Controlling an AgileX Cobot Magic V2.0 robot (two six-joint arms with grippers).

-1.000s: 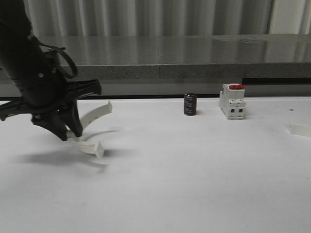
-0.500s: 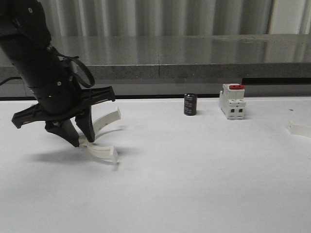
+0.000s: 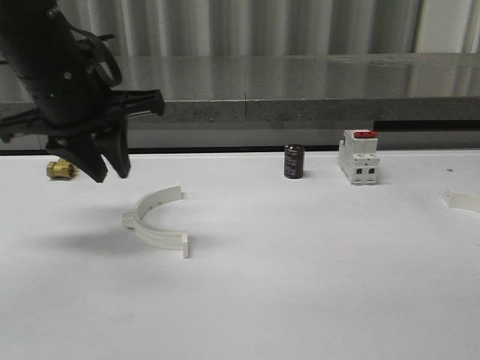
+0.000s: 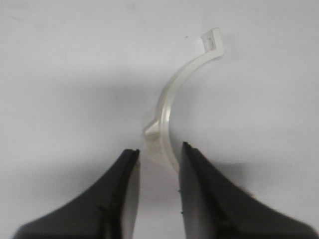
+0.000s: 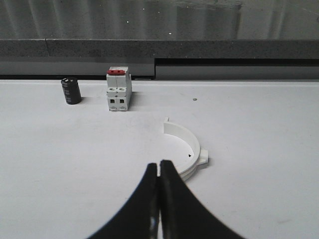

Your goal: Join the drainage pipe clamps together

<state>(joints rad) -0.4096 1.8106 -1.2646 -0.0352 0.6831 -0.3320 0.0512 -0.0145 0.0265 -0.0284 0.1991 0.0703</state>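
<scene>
Left claw (image 3: 107, 166) hangs above the tabletop (image 3: 300, 285) at front-view 9 o'clock, fingers a small gap apart, gripping nothing; wrist cam confirms: left clamp half (image 4: 172, 112) lies flat on the surface beyond the tips, one end tucked under the gap, no contact visible. Small brass fitting (image 3: 60, 169) sits on the tabletop just behind the claw. In the front view the left clamp half (image 3: 156, 222) lies flat, just below and right of the claw, at about 8 o'clock from centre; arc bulges toward 9 o'clock, opening faces 3 o'clock, chord runs far-to-near, flat end tab at each tip, side lug at mid-arc on the outer edge. White, slightly translucent plastic. Black cylinder (image 3: 293, 161) and white switch with red top (image 3: 358, 156) stand upright near the far edge, between 2 and 3 o'clock, well apart from the clamp. Right clamp half (image 3: 463, 200) is cut off by the frame edge at 3 o'clock; on the right wrist cam the right clamp half (image 5: 188, 149) lies flat just beyond the right claw (image 5: 159, 169), same white plastic, outer lug visible. Right claw fingers pressed together, gripping nothing. Tabletop plain matte white; grey ledge and vertical-ribbed wall behind.
</scene>
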